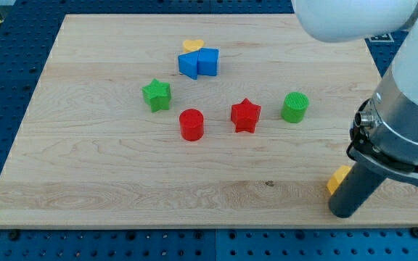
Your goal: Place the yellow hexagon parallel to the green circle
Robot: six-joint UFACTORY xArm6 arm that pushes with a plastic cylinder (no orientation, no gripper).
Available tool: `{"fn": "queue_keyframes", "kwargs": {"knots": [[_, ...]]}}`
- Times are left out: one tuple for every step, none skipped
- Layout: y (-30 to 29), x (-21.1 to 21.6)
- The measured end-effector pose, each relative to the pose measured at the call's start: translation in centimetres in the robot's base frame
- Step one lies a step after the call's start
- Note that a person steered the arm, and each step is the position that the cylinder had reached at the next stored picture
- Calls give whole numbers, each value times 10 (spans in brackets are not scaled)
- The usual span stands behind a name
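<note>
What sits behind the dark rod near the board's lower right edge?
A yellow block peeks out at the view's left of the dark rod; the rest is covered, so its shape is unclear. My tip is beside it.

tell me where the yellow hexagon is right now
The yellow hexagon sits near the board's bottom right corner, half hidden behind my arm, well below the green circle; my tip itself is visible beside it.

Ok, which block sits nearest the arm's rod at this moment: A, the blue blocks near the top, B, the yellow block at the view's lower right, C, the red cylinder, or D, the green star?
B: the yellow block sits right against the rod's left side near the board's lower right edge, partly hidden by it, just above my tip; every other block lies further up and left.
</note>
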State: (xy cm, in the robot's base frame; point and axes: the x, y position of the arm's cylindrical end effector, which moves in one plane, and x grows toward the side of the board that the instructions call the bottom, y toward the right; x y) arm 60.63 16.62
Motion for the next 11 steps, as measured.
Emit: {"fn": "queue_keyframes", "kwargs": {"knots": [[2, -12], [12, -24], [28, -34], [29, -52], [30, -69], [44, -83], [64, -89], [72, -104], [72, -119], [72, -132], [72, -151]]}}
